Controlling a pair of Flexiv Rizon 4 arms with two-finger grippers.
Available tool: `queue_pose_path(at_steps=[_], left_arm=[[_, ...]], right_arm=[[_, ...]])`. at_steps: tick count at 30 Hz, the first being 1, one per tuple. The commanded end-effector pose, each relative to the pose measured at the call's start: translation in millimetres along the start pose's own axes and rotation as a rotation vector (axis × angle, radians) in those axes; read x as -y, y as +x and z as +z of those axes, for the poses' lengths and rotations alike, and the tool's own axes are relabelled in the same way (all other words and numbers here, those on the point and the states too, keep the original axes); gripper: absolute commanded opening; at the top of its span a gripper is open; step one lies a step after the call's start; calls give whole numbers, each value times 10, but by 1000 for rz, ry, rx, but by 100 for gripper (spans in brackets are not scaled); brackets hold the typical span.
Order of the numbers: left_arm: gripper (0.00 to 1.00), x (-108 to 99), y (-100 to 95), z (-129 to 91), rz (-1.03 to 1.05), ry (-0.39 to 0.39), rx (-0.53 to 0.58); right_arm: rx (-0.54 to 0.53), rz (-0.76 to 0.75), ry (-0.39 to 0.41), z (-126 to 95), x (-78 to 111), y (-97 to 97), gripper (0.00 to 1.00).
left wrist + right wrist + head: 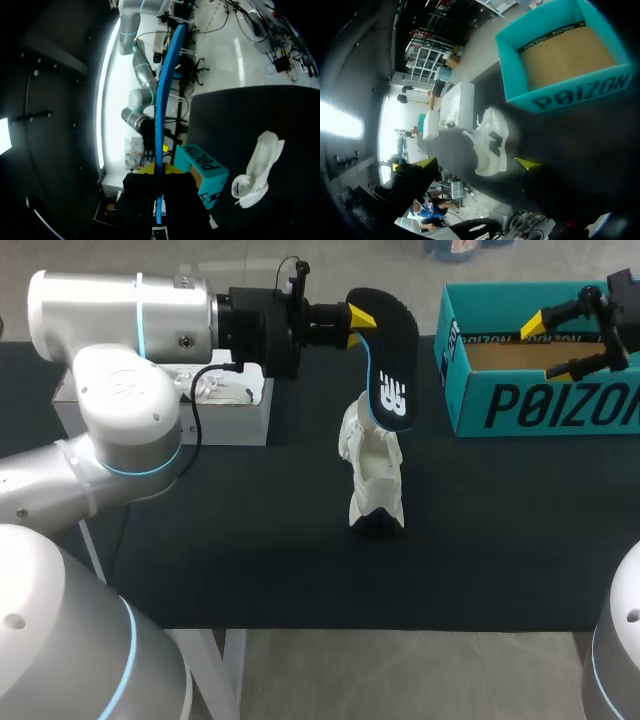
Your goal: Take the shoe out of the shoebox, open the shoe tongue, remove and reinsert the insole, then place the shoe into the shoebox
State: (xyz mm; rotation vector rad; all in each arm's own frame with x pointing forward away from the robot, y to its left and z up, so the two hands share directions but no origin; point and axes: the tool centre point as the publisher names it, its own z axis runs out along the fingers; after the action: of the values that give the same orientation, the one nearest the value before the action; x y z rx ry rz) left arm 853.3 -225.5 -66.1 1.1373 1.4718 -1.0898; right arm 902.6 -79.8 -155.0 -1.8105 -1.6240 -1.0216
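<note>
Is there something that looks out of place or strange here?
Only the insole: it is out of the white shoe, clamped in the left gripper in the air. The shoe stands on the table, outside the empty shoebox. Nothing looks spilled or damaged.

My right gripper hangs over the dark table with its fingers spread wide, and nothing is held between them. The two yellow tips stand well apart. In the gap between them, out ahead on the tabletop, sits a white sneaker; neither finger touches it. Beyond the sneaker and off to one side stands the teal shoebox, open at the top, its brown cardboard inside showing and dark lettering along the near wall. The sneaker and shoebox are apart. On the sneaker's other side, farther along the table, is a white box.
</note>
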Motion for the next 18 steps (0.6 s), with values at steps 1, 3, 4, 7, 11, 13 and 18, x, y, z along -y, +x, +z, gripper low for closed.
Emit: queue_pose_path(at_steps=[1, 3, 4, 7, 11, 13, 18], left_arm=[[0, 104, 68, -65, -16, -10, -9], [0, 134, 93, -73, -21, -6, -13], [0, 145, 100, -75, -25, -5, -15], [0, 174, 116, -85, -31, -5, -17], [0, 191, 134, -98, -37, -7, -20], [0, 194, 140, -99, -39, -10, -21], [0, 193, 137, -57, -70, -36, -11]], right_arm=[[39, -14, 10, -310, -87, -41, 100], [12, -18, 23, -363, -130, -60, 100], [-16, -9, 37, -395, -149, -50, 100], [-16, -45, 92, -437, -170, -32, 100], [16, -78, 151, -489, -131, -31, 100], [40, -81, 164, -500, -104, -61, 100], [77, -81, 145, -504, -85, -86, 100]])
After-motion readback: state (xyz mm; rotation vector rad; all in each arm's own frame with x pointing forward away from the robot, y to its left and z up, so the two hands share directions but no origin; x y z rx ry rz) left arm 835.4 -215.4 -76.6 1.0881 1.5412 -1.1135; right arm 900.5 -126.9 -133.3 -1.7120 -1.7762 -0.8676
